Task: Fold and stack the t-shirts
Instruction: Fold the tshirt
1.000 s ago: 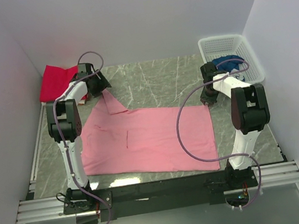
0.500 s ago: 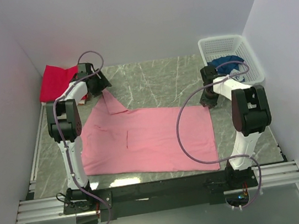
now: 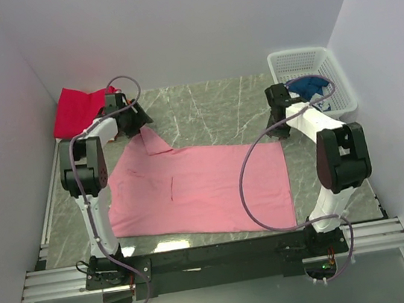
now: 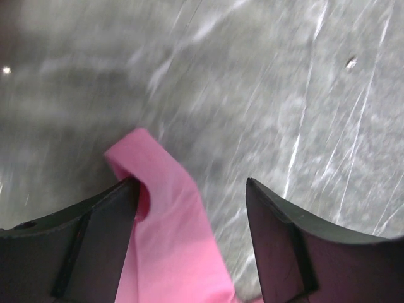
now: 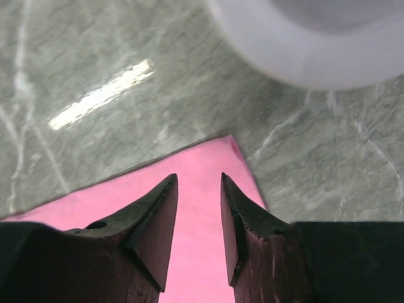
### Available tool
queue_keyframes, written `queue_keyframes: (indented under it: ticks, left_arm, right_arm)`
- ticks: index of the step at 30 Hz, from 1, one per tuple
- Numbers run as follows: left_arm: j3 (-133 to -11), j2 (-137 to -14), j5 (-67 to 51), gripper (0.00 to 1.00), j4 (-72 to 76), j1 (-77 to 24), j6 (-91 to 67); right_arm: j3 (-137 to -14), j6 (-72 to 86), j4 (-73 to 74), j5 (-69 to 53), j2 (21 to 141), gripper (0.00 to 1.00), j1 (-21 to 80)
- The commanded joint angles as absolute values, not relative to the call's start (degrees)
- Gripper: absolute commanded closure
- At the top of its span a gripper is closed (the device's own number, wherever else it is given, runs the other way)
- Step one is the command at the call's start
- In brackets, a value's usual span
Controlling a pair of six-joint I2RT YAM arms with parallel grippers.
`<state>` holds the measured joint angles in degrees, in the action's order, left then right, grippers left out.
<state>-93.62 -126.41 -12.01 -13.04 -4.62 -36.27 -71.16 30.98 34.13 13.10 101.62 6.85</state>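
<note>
— grey marbled tabletop [image 3: 211,109], white walls on three sides. what's different from a second ago?

— small moves only. the right arm has pulled back toward the far edge, off the far right corner [image 5: 214,164] of the light pink cotton t-shirt [image 3: 207,188]. the left arm has nudged outward at the sleeve tip [image 4: 158,189].

— are they holding anything?

— no. the left gripper [image 4: 189,183] has its fingers spread wide, with the sleeve tip lying between them, close to one finger. the right gripper [image 5: 198,178] shows a narrow gap with nothing in it, and the corner lies flat on the marble below.

— and the shirt itself?

— spread flat in the middle of the table, hardly shifted. i'd say the smoothing is done and the first fold hasn't begun.

— the others?

— a magenta-red t-shirt [image 3: 76,109] lies at the far left corner. a dark blue t-shirt [image 3: 306,85] sits in the white plastic mesh basket [image 3: 298,59] at far right. most of the job remains.
</note>
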Motion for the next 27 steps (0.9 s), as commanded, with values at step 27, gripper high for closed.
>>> queue_keyframes:
  ticks: [27]
  left_arm:
    - [-69.61, -106.43, -6.77, 0.20, -14.14, -4.40, -38.94]
  right_arm:
    - [-71.98, 31.90, 37.53, 1.94, 108.28, 0.59, 18.02]
